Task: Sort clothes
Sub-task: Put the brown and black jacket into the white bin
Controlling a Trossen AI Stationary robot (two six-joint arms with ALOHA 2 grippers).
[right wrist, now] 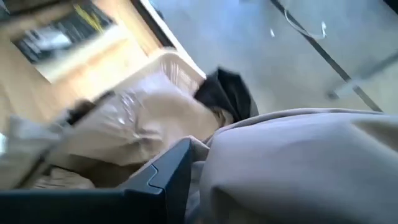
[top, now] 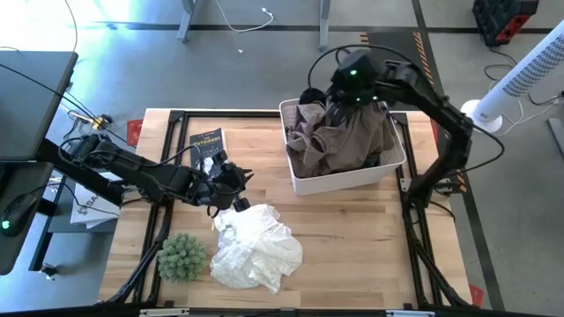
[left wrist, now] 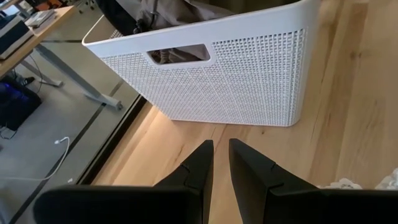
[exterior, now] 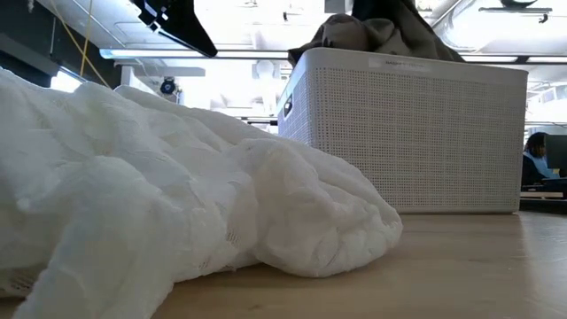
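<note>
A white, faintly patterned garment (top: 256, 246) lies crumpled on the table's near middle and fills the low view (exterior: 177, 195). My left gripper (top: 233, 179) hovers just beyond its far-left end, slightly open and empty (left wrist: 221, 152). The white basket (top: 304, 183) stands at the far right. It holds khaki-brown trousers (top: 339, 141) and a dark piece (top: 310, 95). My right gripper (top: 348, 104) is above the basket, part open at the khaki-brown trousers (right wrist: 298, 162). My right gripper reaches a bunched fold of the khaki-brown trousers (right wrist: 214, 155) from above, over the basket's far side. One dark finger (right wrist: 168, 174) shows beside the cloth; the cloth hides the other. The trousers are drawn up under the gripper, and their lower part (top: 335, 154) lies in the basket.
A round green spiky plant (top: 182, 255) stands near the table's near left corner. A dark book (top: 207, 141) lies at the far left. Bare wood lies between the white garment and the basket (left wrist: 249, 81), and at the near right.
</note>
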